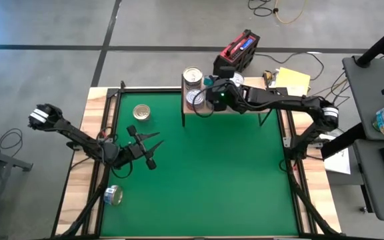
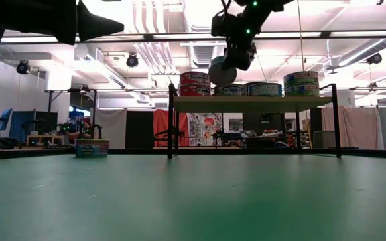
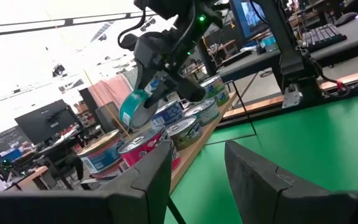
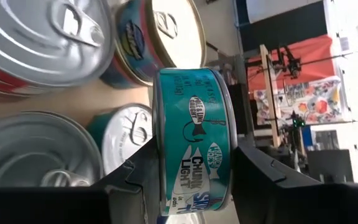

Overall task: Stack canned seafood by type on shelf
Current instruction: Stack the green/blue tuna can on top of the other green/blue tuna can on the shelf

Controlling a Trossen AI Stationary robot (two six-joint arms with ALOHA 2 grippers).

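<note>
a large open room with white ceiling pipes, hanging lamps, a red curtain and grey floor marked by dark lines lies beyond the worktop, a big green mat with a pale wooden border (image 1: 92, 167). a grey desk with a keyboard (image 1: 379, 133) stands off to the right of it, and a red and black box (image 1: 237, 52) with yellow paper beside it sits on the floor past the far edge. at that far edge stands the small light-wood shelf on thin black legs (image 2: 250, 104), carrying short round metal tins in a row, two of them stacked at one end with red labels, others teal-banded. the right hand (image 1: 209, 99) hangs over the shelf, its fingers clamped on a teal-labelled tin printed "chunk light" (image 4: 194, 143), held on edge just above the tins already there. the left hand (image 1: 153, 148) hovers over the mat's left part, well apart from the shelf, its fingers parted a little and holding nothing. one gold-topped round tin (image 1: 141, 113) stands upright on the mat beyond that hand, to the left of the shelf. a bluish-labelled tin (image 1: 114, 195) lies on its side near the mat's left border.
</note>
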